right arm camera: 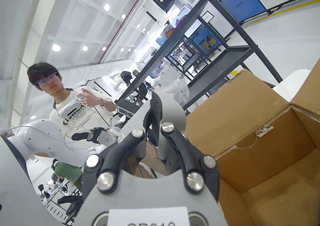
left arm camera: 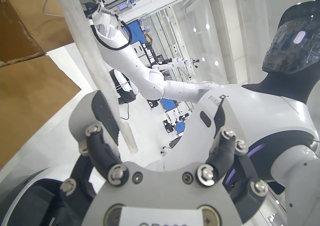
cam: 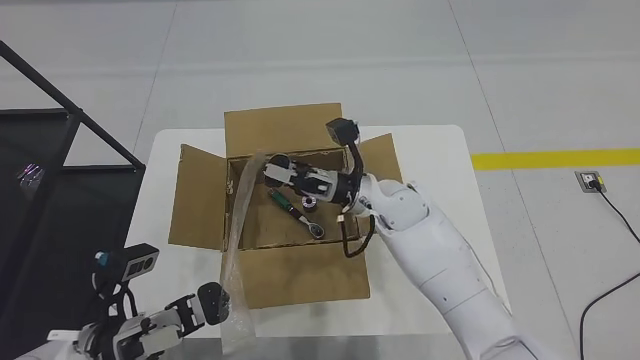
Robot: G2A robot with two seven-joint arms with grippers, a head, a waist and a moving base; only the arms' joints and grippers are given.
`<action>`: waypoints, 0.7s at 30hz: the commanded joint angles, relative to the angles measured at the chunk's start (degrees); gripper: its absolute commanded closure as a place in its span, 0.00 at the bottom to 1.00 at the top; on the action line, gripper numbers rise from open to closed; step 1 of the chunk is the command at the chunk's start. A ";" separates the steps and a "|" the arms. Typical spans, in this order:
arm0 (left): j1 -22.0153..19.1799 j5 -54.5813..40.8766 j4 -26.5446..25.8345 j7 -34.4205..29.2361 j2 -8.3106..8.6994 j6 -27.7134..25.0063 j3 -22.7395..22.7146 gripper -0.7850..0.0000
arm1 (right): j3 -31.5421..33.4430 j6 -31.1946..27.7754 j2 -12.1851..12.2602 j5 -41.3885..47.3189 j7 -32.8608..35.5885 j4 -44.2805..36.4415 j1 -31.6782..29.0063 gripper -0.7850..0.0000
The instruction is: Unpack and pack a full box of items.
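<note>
Top view suggests unpacking: right gripper [cam: 283, 172], seemingly clenched on the plastic sheet [cam: 238, 250] above the box [cam: 200, 200], should lift it clear, while the left gripper [cam: 218, 303] sits released at the near left.

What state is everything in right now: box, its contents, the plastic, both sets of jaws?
Box: upright, flaps open.
Wrench: lying flat on the box floor.
Plastic strip: stretched from above the box out over its front edge.
Left gripper: jaws open, strip against one finger.
Right gripper: above the box, jaws shut; can't tell if anything is held.
</note>
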 commanded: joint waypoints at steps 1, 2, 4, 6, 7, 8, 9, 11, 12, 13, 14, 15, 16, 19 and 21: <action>0.06 0.04 -0.02 0.15 0.08 -0.15 0.07 0.00 | 0.00 1.22 0.00 0.40 -0.42 0.21 -0.02 0.31; 0.09 0.08 -0.08 0.10 0.12 -0.17 0.12 0.00 | -0.07 1.95 0.01 0.68 -0.13 0.39 0.08 0.00; 0.14 0.12 -0.18 0.09 0.21 -0.24 0.19 0.00 | -0.29 3.83 -0.02 1.33 0.61 0.99 0.44 0.00; 0.17 0.04 -0.34 0.12 0.29 -0.30 0.36 0.00 | -0.74 5.11 -0.15 1.62 1.05 1.43 0.83 0.00; 0.18 0.12 -0.41 0.11 0.33 -0.30 0.47 0.00 | -1.00 5.48 -0.24 1.92 1.35 1.63 1.00 0.00; 0.16 0.20 -0.46 0.17 0.37 -0.26 0.58 0.00 | -1.30 5.64 -0.33 2.35 1.97 1.78 1.17 0.00; 0.11 0.46 -0.53 0.19 0.42 -0.28 0.66 0.00 | -1.55 5.64 -0.42 2.96 2.61 1.94 1.32 0.00; 0.02 0.66 -0.55 0.40 0.50 -0.18 0.89 0.00 | -1.91 5.37 -0.58 4.12 3.69 2.39 1.65 0.00; -0.04 0.77 -0.58 0.41 0.55 -0.21 1.00 0.00 | -2.06 5.28 -0.65 4.64 4.15 2.66 1.83 0.00; -0.09 0.81 -0.55 0.48 0.59 -0.23 1.08 0.00 | -2.14 5.34 -0.67 4.43 4.24 3.13 2.16 0.00; -0.11 0.83 -0.53 0.54 0.63 -0.26 1.13 0.00 | -2.21 5.17 -0.75 4.70 4.17 3.31 2.29 0.00; -0.13 0.89 -0.53 0.58 0.68 -0.28 1.16 0.00 | -2.32 4.94 -0.83 5.37 4.52 3.44 2.35 0.00; -0.13 0.99 -0.53 0.63 0.72 -0.30 1.16 0.00 | -2.39 4.78 -0.87 5.84 4.98 3.70 2.48 0.05; -0.13 0.98 -0.54 0.77 0.85 -0.33 1.21 0.00 | -2.66 4.29 -1.00 7.79 7.02 4.24 2.80 0.43; -0.15 0.95 -0.45 0.95 0.93 -0.25 1.29 0.00 | -2.80 3.97 -1.07 8.57 8.01 4.62 3.07 0.56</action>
